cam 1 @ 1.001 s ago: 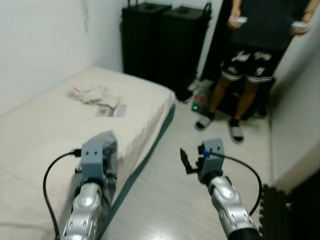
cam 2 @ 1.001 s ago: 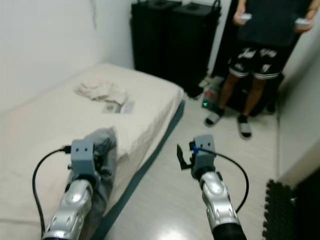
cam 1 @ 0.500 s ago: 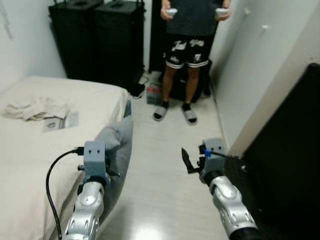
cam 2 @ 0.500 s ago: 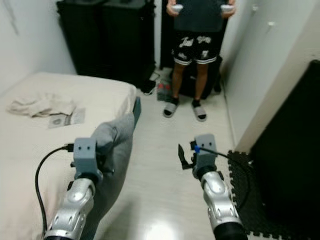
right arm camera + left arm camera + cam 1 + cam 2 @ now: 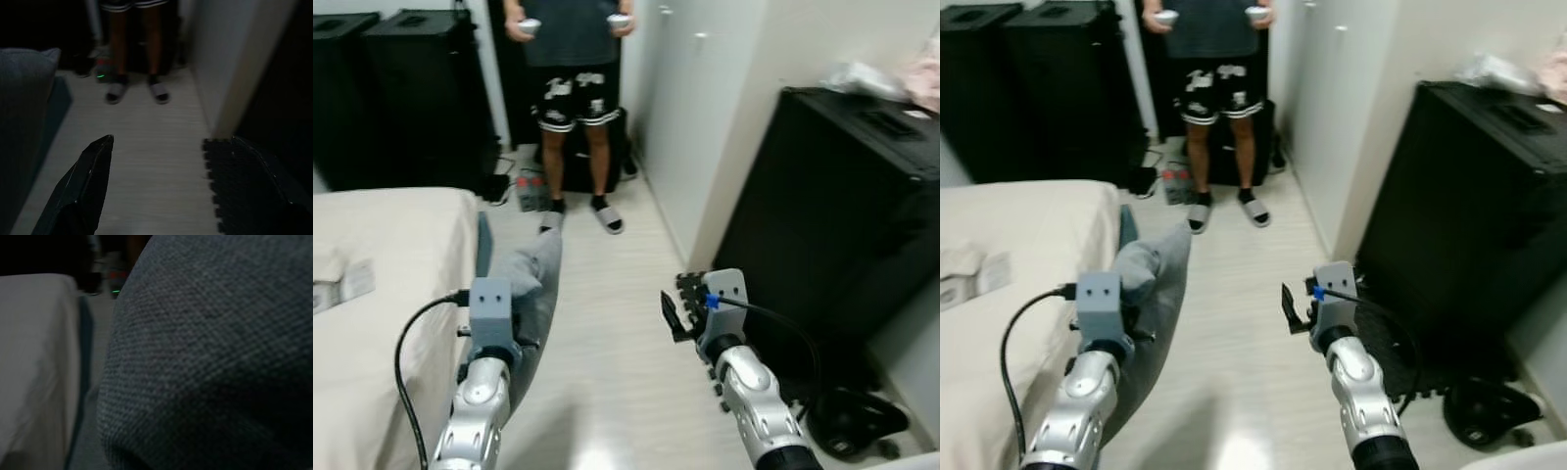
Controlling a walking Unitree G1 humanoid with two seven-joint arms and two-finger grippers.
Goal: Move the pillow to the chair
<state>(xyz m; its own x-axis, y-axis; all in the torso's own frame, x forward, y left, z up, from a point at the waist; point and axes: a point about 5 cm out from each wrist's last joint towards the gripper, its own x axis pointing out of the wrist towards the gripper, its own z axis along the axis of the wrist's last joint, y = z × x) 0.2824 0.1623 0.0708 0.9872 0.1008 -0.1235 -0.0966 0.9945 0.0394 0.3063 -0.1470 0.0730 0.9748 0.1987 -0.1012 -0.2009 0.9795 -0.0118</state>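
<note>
Head cam: the whole view has swung right compared to a second ago – that's the robot turning away from the bed (image 5: pixel 382 274), not stuff moving. The grey pillow (image 5: pixel 533 284) hangs off the left gripper (image 5: pixel 494 328) beside the bed edge; can't actually see those fingers behind the wrist housing. A person (image 5: pixel 570 88) stands ahead, a black cabinet (image 5: pixel 832 215) is on the right, and only the white chair's edge is in sight at the bottom right – so I'd guess more turning to come.

Left wrist: pillow fabric pressed right up close.

Right wrist: the right gripper (image 5: pixel 190 181) has its fingers spread, empty, over the floor (image 5: pixel 146 147).
</note>
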